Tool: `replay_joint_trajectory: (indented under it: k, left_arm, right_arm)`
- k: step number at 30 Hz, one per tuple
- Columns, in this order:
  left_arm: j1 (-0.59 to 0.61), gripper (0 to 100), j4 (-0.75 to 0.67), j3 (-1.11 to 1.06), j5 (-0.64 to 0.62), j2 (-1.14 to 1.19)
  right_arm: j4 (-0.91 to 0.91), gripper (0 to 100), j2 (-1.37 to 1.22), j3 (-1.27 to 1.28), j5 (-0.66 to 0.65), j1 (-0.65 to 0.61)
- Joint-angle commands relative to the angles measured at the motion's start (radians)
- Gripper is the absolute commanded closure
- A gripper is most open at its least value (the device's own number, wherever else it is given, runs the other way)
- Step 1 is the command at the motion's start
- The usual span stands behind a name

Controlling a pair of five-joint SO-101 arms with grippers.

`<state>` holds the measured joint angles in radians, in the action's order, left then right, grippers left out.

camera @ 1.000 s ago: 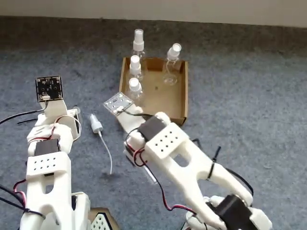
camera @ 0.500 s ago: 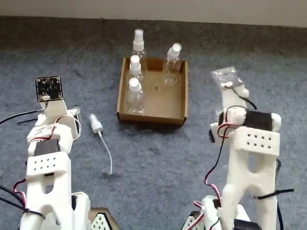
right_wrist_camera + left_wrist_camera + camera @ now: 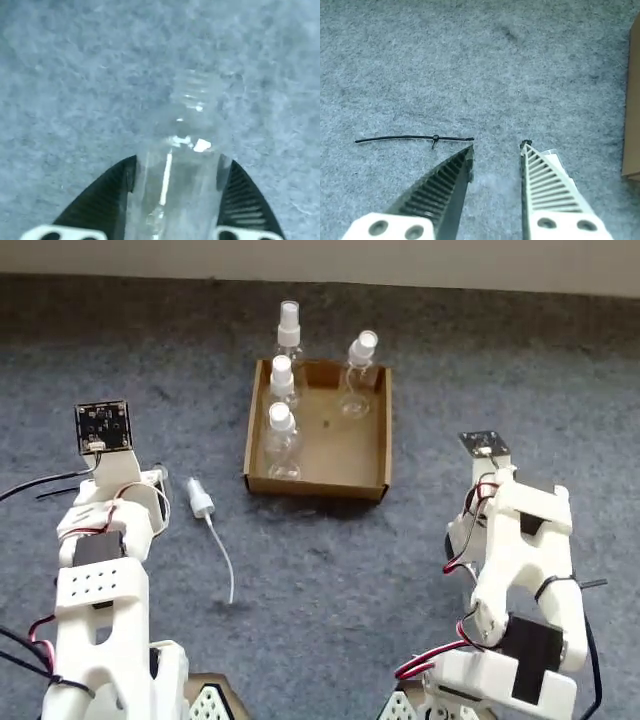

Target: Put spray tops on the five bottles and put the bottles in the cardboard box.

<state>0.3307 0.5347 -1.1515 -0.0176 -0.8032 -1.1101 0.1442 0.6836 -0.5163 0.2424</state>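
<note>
Right wrist view: right gripper (image 3: 179,161) open around uncapped clear bottle (image 3: 189,125); left gripper (image 3: 497,146) spread over carpet (image 3: 470,60).

Four bottles (image 3: 283,435) stand in the cardboard box (image 3: 384,440), a spray top (image 3: 201,502) left of it, a fifth bottle (image 3: 182,130) between the right hand's open fingers.

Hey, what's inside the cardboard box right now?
Four bottles with spray tops stand in the box: three along one side wall, one by the far corner. The near wall hides the floor strip behind it.
</note>
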Motion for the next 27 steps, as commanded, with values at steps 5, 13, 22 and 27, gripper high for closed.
replay_joint_trajectory:
  k: [5,13,22,27]
  left_arm:
    - [0.005,85,-0.021,0.008,-0.005,-0.007]
    - [0.005,85,-0.021,0.008,-0.005,-0.007]
    - [0.005,85,-0.021,0.008,-0.005,-0.007]
    - [0.005,85,-0.021,0.008,-0.005,-0.007]
  right_arm:
    - [0.007,72.4,0.004,-0.048,-0.005,0.010]
    - [-0.085,72.1,-0.005,-0.200,-0.005,0.008]
    - [-0.104,72.1,-0.061,-0.269,-0.009,-0.008]
    - [-0.105,72.1,-0.203,-0.275,-0.009,-0.001]
